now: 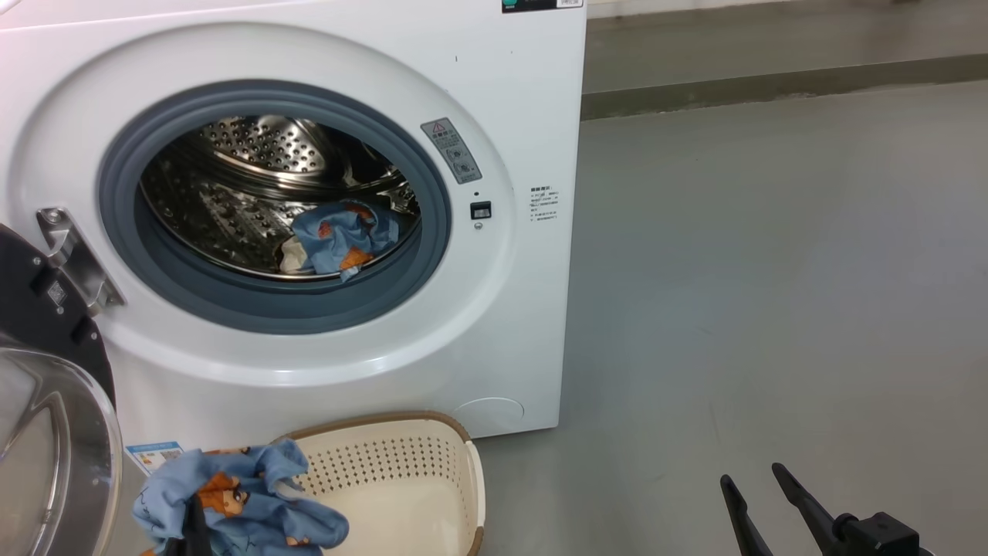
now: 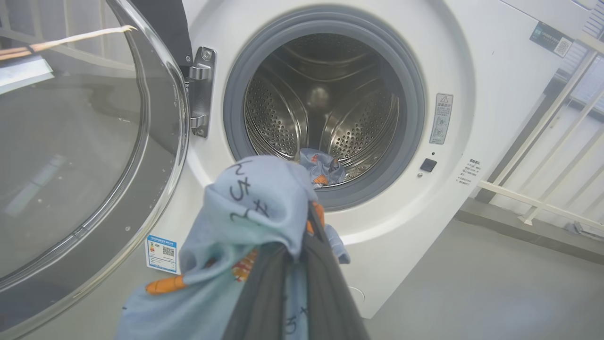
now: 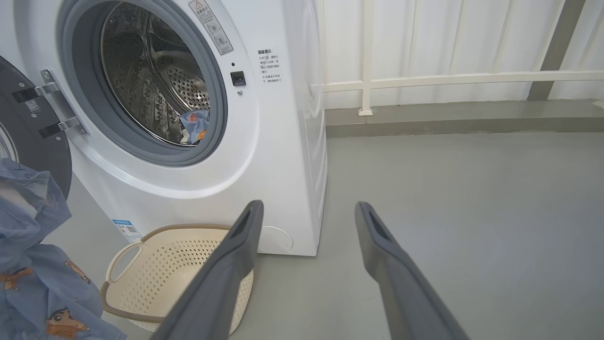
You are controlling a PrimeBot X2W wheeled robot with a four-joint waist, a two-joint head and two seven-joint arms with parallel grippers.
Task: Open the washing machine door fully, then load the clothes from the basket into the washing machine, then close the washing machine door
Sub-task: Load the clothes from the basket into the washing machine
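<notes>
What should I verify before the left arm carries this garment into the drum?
1. Left gripper shut on the held garment: ok.
2. Washing machine door swung wide, off the opening: ok.
3. Drum mouth unobstructed: ok.
4. Loaded garment lies at the drum's front; whether it is clear of the gasket: cannot tell.
5. Basket emptied: cannot tell, as the held garment hides part of it.
6. Right gripper open over the floor, away from the path: ok.

Grey floor (image 1: 772,270) runs to a low kerb (image 3: 448,120); white railing (image 3: 424,78) stands above it.
</notes>
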